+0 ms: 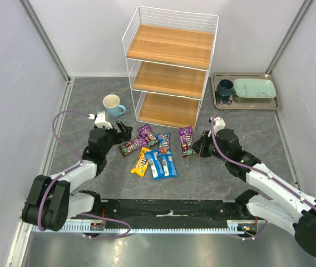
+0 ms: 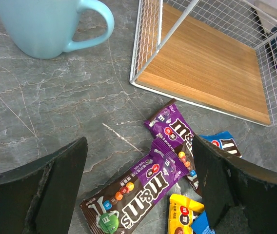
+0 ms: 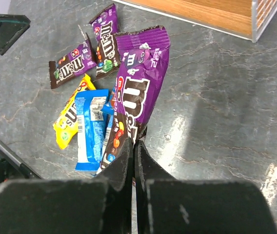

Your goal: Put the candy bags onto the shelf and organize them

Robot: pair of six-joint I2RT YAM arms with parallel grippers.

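around the 7 candy bags: mug at 10 o'clock, shelf at 12, tray at 2. 3 blue, 3 purple, 1 yellow. right end effector pinches 1 purple bag; left end effector gapes wide.

A tall white wire shelf with three wooden boards stands at upper centre. Glossy candy bags, blue, purple and one yellow, lie clustered on the grey tabletop just before it. The rightmost purple bag is pinched by the right end effector.
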